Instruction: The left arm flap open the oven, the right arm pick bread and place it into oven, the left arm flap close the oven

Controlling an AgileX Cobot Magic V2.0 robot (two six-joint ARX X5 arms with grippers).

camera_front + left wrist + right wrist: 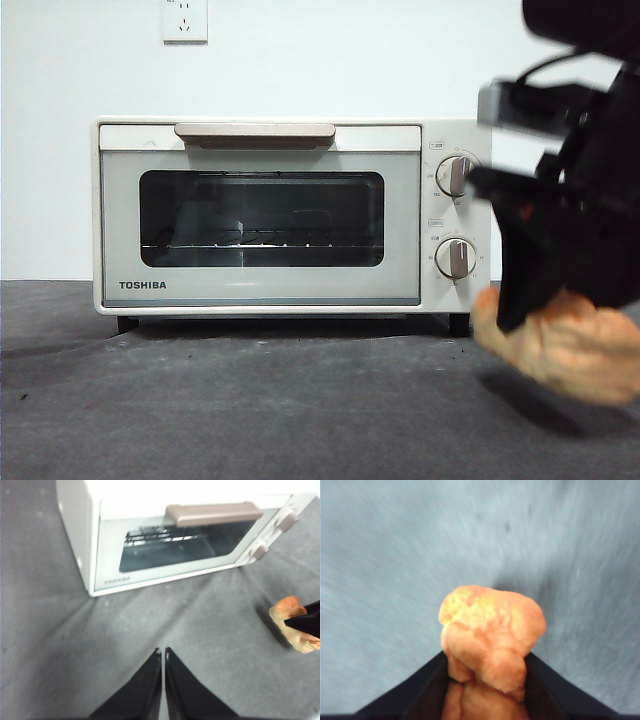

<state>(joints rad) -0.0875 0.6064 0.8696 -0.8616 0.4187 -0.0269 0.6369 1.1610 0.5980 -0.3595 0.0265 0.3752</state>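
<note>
The cream-white oven stands at the back of the dark table with its door shut and its beige handle at the top edge. The oven also shows in the left wrist view. My right gripper is to the right of the oven, in front of its knobs, shut on the golden-orange bread. The loaf hangs just above the table over its shadow. In the right wrist view the bread sits between the jaws of the right gripper. My left gripper hovers shut and empty in front of the oven, with the bread off to its side.
Two round knobs sit on the oven's right panel. A wire rack shows through the dark door glass. A white wall with a socket stands behind. The grey table stretches in front of the oven.
</note>
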